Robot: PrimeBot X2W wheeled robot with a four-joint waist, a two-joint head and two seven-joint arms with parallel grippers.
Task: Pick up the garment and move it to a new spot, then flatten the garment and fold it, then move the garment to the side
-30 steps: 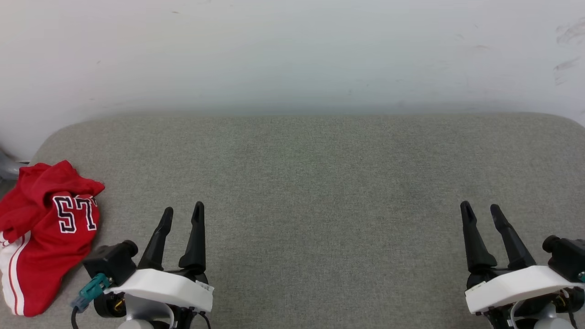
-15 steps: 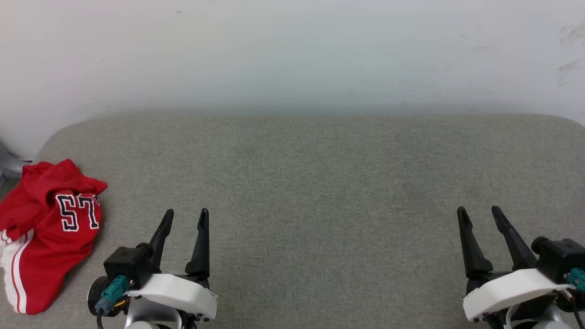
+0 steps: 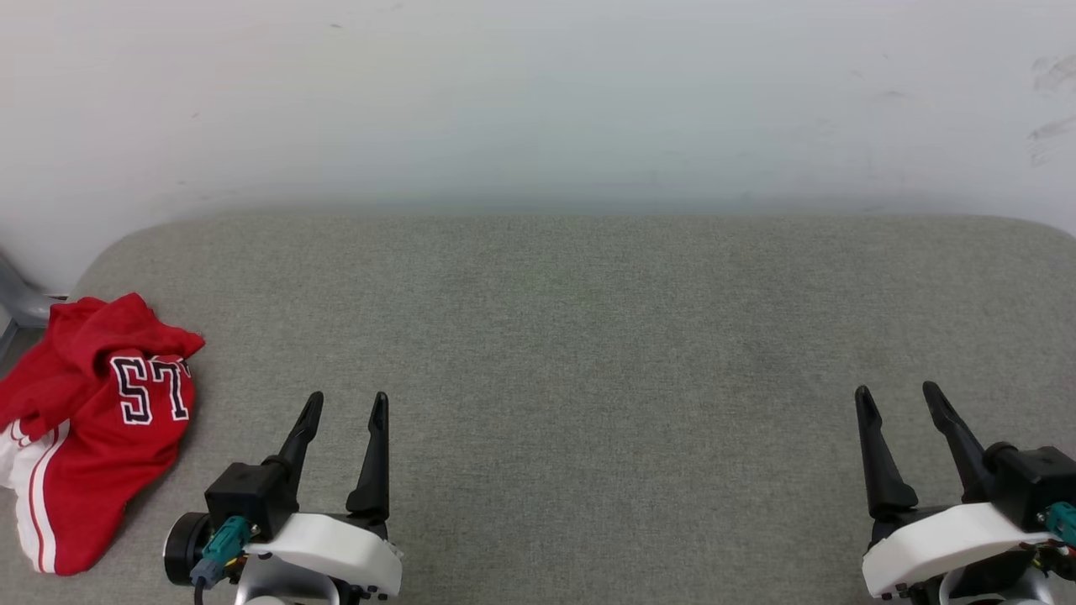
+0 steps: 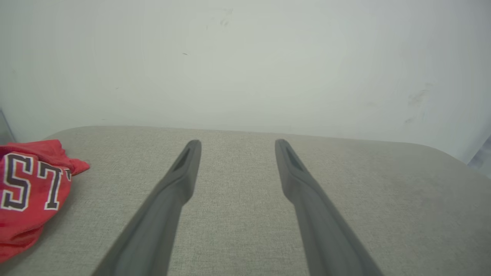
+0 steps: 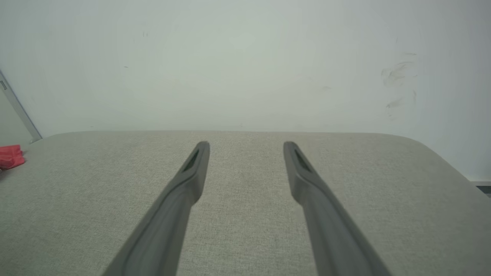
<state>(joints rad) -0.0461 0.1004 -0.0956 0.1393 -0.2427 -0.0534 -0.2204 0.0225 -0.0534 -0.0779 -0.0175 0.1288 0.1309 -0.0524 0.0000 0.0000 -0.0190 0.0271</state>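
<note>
Find the garment (image 3: 92, 437) crumpled in a heap at the left edge of the table (image 3: 588, 336), toward the front left corner, reaching to or past that edge, hard to tell. Red cloth uppermost, black white-outlined characters on show, a white sleeve with red stripes along the near left side. Not yet picked up. Left gripper (image 3: 348, 397) just beside the heap on its right, not touching, jaws spread wide and empty. Right gripper (image 3: 896, 388) well apart near the front right corner, likewise spread and empty. Likely to handle as light, soft and limp: no shape of its own, sure to sag and unfold once lifted, layers prone to slide over one another. Best to pinch a raised fold on the bunched far end of the heap, biting deep enough to catch more than one loose layer. Better for later flattening: a hem or shoulder seam, though hard to pick out in this tangle. Little risk of damage
</note>
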